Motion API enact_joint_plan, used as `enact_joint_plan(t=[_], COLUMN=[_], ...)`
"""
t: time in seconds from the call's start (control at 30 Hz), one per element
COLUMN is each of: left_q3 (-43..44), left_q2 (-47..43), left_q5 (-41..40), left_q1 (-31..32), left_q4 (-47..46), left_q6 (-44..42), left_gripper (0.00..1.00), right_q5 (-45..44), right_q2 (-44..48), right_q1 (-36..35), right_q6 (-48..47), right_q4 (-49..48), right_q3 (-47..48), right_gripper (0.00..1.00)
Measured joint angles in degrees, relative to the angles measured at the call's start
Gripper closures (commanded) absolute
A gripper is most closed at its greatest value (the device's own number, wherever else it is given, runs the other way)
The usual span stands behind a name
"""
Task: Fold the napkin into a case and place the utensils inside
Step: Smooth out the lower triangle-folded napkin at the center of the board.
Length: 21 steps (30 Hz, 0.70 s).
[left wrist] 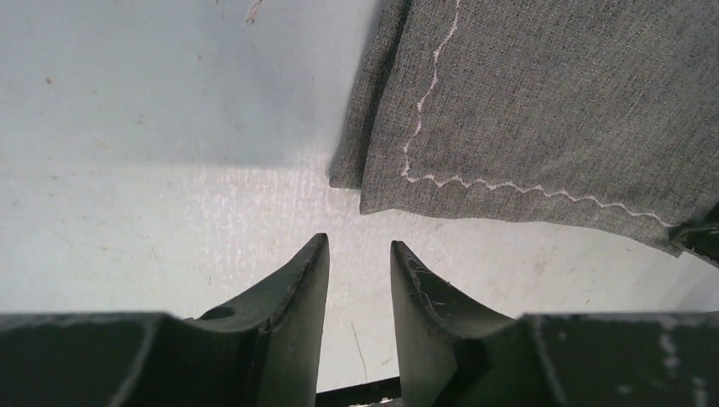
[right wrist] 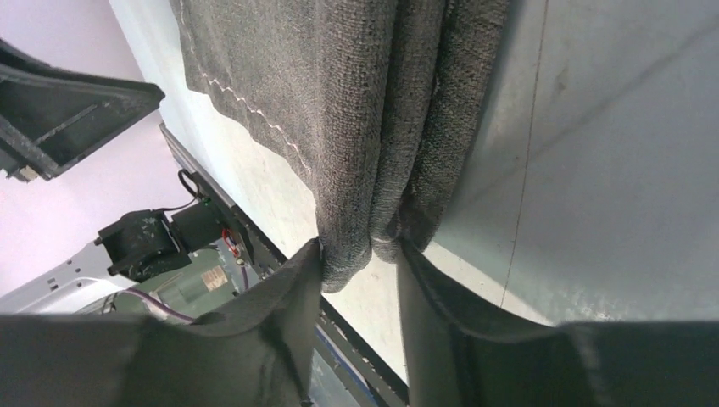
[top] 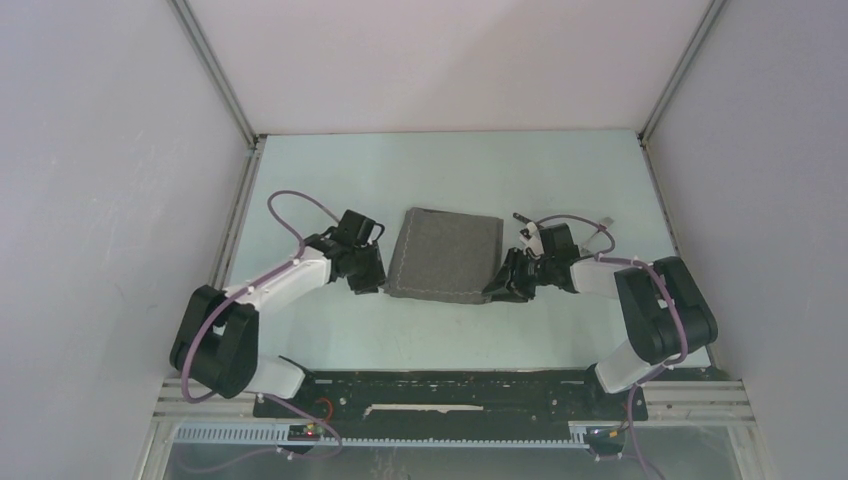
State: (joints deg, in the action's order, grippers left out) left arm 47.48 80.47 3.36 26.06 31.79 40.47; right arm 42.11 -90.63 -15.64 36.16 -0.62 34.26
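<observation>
Right fingers (right wrist: 288,288) pinch the napkin's (top: 445,252) stacked edge only at their tips, left fingers (left wrist: 301,288) open and empty beside its corner; any tug could slip layers and undo the fold.

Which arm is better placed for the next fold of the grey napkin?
Right, likely: the right jaws pinch the grey woven cloth napkin at a corner; the left jaws stand open, off it.
</observation>
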Motion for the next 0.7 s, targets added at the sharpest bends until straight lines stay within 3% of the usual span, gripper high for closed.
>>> enact_joint_plan(t=[0.13,0.33,0.4,0.53,0.6,0.7], left_q3=[0.1,1.6,1.7,2.4,3.5,6.0], left_q2=[-1.8,-6.8,-8.9,-11.4,-11.3,-9.7], left_q5=[-0.3,-1.5,-2.3,-4.5,-5.4,-5.8], left_q1=[0.0,0.1,0.5,3.4,6.0,11.6], left_q4=[1.3,3.0,3.2,3.6,3.9,3.1], left_q6=[0.0,0.0,0.0,0.1,0.1,0.6], left_gripper=[0.61,0.59,0.59,0.55,0.52,0.50], right_q5=[-0.7,0.5,0.9,2.0,1.9,1.4], right_q2=[-0.8,-0.2,0.3,1.0,3.0,7.3], right_q1=[-0.1,1.4,1.3,0.6,1.3,4.3], right_q6=[0.0,3.9,5.5,8.0,7.5,5.0], right_q4=[0.1,-2.7,-3.7,-4.9,-4.2,-0.1], right_q3=[0.4,-3.3,-5.3,-6.7,-6.7,-4.7], right_gripper=[1.00,0.99,0.89,0.47,0.37,0.33])
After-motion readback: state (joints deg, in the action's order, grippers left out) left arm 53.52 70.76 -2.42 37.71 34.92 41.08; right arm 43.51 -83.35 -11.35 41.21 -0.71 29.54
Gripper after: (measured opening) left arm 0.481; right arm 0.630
